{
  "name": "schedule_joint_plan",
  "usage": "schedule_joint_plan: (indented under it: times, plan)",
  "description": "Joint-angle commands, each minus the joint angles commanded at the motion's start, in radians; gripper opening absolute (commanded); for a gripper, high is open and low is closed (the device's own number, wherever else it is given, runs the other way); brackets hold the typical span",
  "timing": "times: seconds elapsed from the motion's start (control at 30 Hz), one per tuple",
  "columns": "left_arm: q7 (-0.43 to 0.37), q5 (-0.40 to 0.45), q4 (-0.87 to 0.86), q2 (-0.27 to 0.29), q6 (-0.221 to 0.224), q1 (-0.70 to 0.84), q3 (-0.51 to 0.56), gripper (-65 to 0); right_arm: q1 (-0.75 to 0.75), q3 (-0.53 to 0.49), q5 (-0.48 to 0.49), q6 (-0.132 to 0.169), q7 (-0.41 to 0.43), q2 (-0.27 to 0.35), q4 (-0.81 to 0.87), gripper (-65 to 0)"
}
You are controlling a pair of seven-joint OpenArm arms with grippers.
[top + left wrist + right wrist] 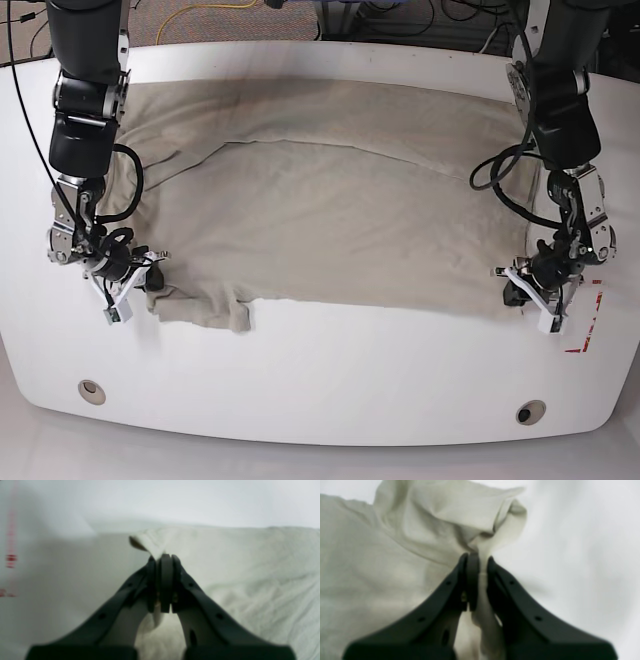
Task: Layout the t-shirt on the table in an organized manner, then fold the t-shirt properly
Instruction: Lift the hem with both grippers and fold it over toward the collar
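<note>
The beige-grey t-shirt [330,210] lies spread wide across the white table [350,365]. My left gripper [516,291], at the right in the base view, is shut on a corner of the shirt's near edge; the left wrist view shows the gripper [165,558] with a fold of the t-shirt [250,575] pinched between its jaws. My right gripper [155,281], at the left in the base view, is shut on the other near corner; the right wrist view shows the gripper [479,560] with bunched cloth of the t-shirt [395,555] rising from its jaws.
Red marks [586,340] lie on the table just right of my left gripper and also show in the left wrist view [11,557]. Two grey grommet holes [91,389] [526,412] sit near the front edge. Cables lie beyond the table's far edge.
</note>
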Motion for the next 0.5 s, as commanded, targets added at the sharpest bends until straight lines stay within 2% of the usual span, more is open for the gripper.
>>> schedule_joint_plan:
  times: [0.13,0.3,0.5]
  plan:
    - [0.000,-0.002,0.000,-0.015,0.000,-0.012,0.000,-65.0,-0.006,-0.008,0.000,0.000,-0.003,0.000,0.049,-65.0]
    - [0.002,-0.006,0.002,-0.031,-0.005,-0.014,0.000,-65.0,-0.038,0.000,0.005,0.000,-0.074,0.000,0.133,-65.0]
    - [0.075,-0.008,0.054,-0.052,-0.008,-0.012,-0.002,-65.0,-0.120,0.002,0.006,0.000,-0.157,0.003,0.342,-65.0]
